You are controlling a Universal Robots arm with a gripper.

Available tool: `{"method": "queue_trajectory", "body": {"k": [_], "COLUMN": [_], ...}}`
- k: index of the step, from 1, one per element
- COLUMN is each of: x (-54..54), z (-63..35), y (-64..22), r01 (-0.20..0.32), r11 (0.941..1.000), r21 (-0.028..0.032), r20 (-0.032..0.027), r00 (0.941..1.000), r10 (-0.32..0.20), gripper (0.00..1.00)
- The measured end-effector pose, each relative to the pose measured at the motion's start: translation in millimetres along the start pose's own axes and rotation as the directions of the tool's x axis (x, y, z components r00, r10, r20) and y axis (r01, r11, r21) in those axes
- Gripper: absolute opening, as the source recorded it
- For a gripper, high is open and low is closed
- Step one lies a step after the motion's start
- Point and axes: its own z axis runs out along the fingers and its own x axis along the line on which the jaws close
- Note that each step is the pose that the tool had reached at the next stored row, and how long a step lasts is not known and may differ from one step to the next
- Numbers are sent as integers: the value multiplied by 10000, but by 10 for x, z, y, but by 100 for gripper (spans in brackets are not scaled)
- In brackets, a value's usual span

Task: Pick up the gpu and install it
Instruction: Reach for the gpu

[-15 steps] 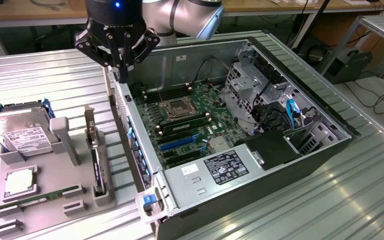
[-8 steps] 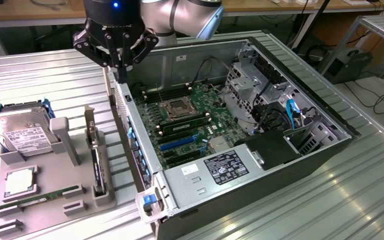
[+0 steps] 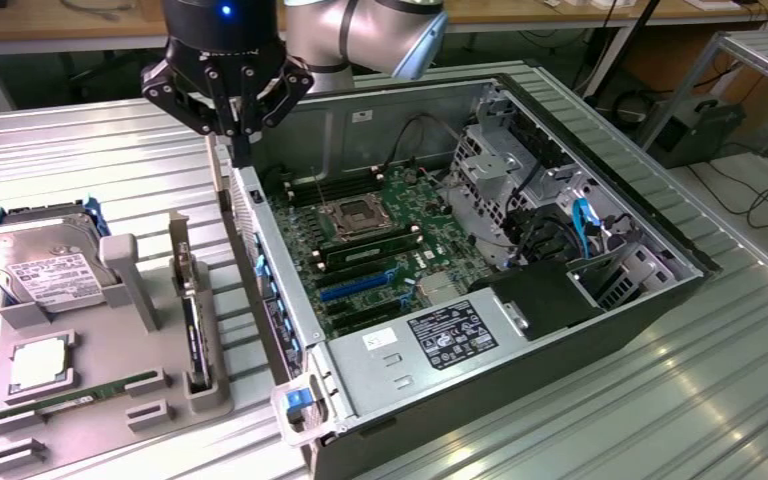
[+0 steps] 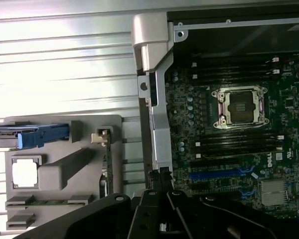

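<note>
Hand [image 3: 237, 132] closed, empty, hangs over wall of open computer case [image 3: 357, 120] on side nearest grey holder [image 3: 97, 345]. gpu [image 3: 195, 335] well apart, at 6 o'clock from hand in exterior view, standing on edge in holder slot on ribbed surface [image 3: 91, 150].

Handling, judged: light, stiff, fragile. Best hold probably bare top edge, clear of fan and contacts.

Card seen edge-on: fan face and lower connector edge hidden in slot. Blue slot [image 3: 357, 287] on motherboard [image 3: 404, 195] in plain view, clear of case wall.
</note>
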Motion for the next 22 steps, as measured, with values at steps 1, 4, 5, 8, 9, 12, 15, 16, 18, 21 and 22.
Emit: {"method": "queue_trajectory", "body": {"k": [1,4,5,8,9,12,15,16,18,21,22], "x": [3,12,15,24,28,36,45,50,58,74,78], "z": [0,0,1,1,1,2,2,3,3,3,4], "y": [0,-1,-1,-2,-2,-3,-4,-4,-5,-6,-6], "r01": [0,0,0,0,0,0,0,-1,0,0,0], "r11": [10000,10000,10000,10000,10000,10000,10000,10000,10000,10000,10000], "r21": [0,0,0,0,0,0,0,0,0,0,0], "r20": [-1,0,0,-1,0,0,0,0,0,-1,-1], "r00": [10000,10000,10000,10000,10000,10000,10000,10000,10000,10000,10000], "r10": [0,0,0,0,0,0,0,1,0,0,0], "gripper": [11,11,11,11,11,11,11,11,11,11,11]}}
